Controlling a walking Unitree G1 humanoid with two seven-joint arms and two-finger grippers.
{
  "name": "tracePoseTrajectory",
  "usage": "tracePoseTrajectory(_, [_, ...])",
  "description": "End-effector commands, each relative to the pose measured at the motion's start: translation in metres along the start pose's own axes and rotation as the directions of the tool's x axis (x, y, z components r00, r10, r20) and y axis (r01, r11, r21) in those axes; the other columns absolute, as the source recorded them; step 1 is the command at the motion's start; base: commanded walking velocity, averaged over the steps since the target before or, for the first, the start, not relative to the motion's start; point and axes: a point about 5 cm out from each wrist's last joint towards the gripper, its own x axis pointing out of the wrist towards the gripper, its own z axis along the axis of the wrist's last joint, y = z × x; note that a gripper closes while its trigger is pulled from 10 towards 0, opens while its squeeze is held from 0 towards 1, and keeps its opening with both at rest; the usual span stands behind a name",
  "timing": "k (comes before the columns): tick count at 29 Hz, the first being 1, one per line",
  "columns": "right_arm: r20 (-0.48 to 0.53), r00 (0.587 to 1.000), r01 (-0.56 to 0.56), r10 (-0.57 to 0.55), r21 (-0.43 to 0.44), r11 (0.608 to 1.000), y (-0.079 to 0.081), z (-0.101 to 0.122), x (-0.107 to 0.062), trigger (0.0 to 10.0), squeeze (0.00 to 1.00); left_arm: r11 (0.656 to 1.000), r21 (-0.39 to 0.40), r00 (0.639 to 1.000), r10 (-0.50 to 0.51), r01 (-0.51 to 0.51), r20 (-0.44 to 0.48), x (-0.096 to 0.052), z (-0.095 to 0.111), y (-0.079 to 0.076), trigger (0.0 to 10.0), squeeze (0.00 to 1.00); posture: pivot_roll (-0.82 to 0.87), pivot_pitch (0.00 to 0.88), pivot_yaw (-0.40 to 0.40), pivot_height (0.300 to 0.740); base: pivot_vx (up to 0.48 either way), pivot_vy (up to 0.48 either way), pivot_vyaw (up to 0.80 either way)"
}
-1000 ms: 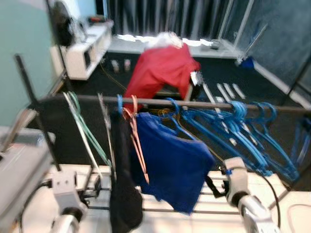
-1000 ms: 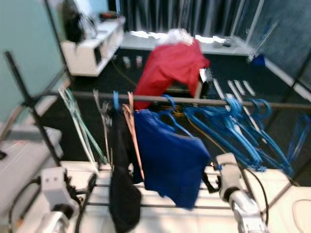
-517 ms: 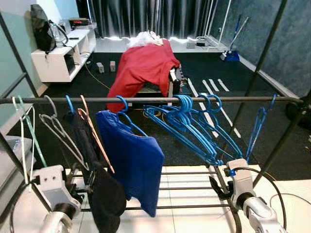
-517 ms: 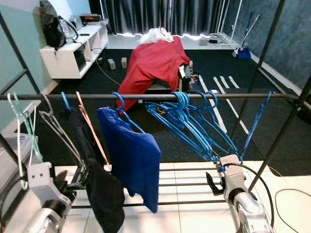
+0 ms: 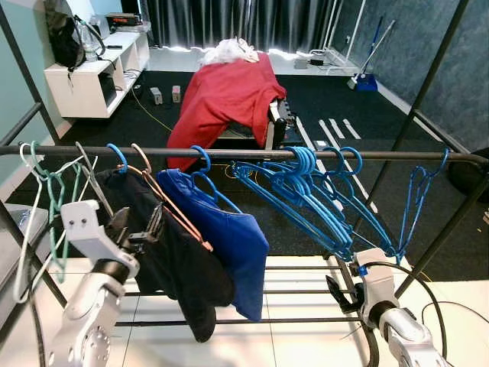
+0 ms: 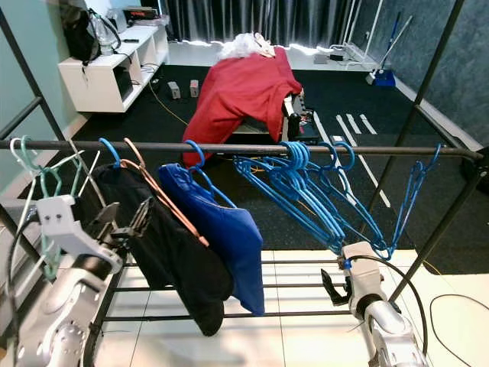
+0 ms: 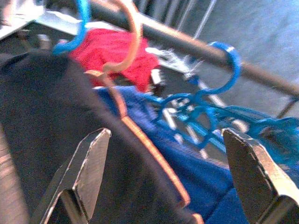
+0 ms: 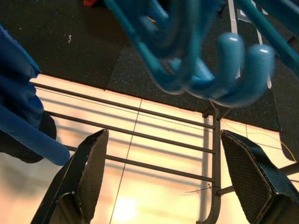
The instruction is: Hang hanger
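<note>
Hangers are seen hooked along a dark horizontal rail (image 5: 252, 154) of a clothes rack. A blue hanger carrying a black garment (image 5: 172, 256), with an empty orange hanger beside it, hangs just in front of the left end effector (image 5: 136, 228), its hook over the rail above the fingers. In the left wrist view the two fingers (image 7: 88, 170) are spread wide apart, released, with the black garment and the orange hanger's shoulder lying between them; whether the cloth is touched cannot be told. Just beyond that hanger, on the side away from the left end effector, a blue garment (image 5: 229, 245) is hung on a blue hanger (image 5: 202, 164). On the outer side of the left end effector, pale green hangers (image 5: 46, 191) and thin white wire ones are hooked on the rail. Further along, a cluster of empty blue hangers (image 5: 306, 195) slopes down towards the right end effector (image 5: 342, 293), which is held low beneath them, apart from them, above the rack's lower bars (image 5: 298, 294). In the right wrist view its fingers (image 8: 86, 175) are also spread wide, released, with nothing between them, and the blurred ends of the blue hangers are seen above. One more blue hanger (image 5: 416, 199) hangs alone near the rail's far end. Beyond the rack a red cloth (image 5: 225, 95) is draped over something on the dark floor, and a white shelf unit (image 5: 95, 76) stands by the wall.
</note>
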Motion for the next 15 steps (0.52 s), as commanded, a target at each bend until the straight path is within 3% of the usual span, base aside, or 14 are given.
tracePoseTrajectory(1, [-0.008,1.000,0.006,-0.006,-0.011,1.000,0.002,-0.002,0.000,10.0,0.00,0.996,-0.040,0.996,-0.086,0.086,0.003,0.002,0.006,-0.008,10.0,0.00,-0.07,0.000,-0.036,0.740,0.000,0.000,0.00])
tracePoseTrajectory(4, [-0.007,1.000,0.011,-0.011,-0.010,1.000,0.002,-0.002,0.000,10.0,0.00,0.993,-0.029,0.993,-0.114,0.114,-0.010,0.005,0.008,-0.009,10.0,0.00,-0.07,0.000,-0.035,0.740,0.000,0.000,0.00])
tracePoseTrajectory(8, [-0.007,1.000,0.013,-0.013,-0.011,1.000,0.002,-0.002,0.001,10.0,0.00,0.998,-0.005,0.998,-0.056,0.056,-0.040,0.011,0.005,-0.005,10.0,0.00,-0.07,0.000,-0.036,0.740,0.000,0.000,0.00])
tracePoseTrajectory(11, [-0.007,1.000,0.015,-0.015,-0.015,1.000,0.002,-0.001,0.001,10.0,0.00,0.994,0.076,0.986,0.092,-0.082,-0.141,0.019,-0.015,-0.001,10.0,0.00,-0.07,0.000,-0.033,0.740,0.000,0.000,0.00])
tracePoseTrajectory(14, [-0.006,1.000,0.016,-0.016,-0.016,1.000,0.002,-0.001,0.001,10.0,0.00,0.989,0.104,0.979,0.123,-0.107,-0.163,0.021,-0.020,-0.001,10.0,0.00,-0.07,0.000,-0.033,0.740,0.000,0.000,0.00])
tracePoseTrajectory(15, [-0.006,1.000,0.018,-0.018,-0.017,1.000,0.002,-0.001,0.001,10.0,0.00,0.977,0.167,0.971,0.162,-0.132,-0.178,0.023,-0.024,0.001,10.0,0.00,-0.07,0.000,-0.033,0.740,0.000,0.000,0.00])
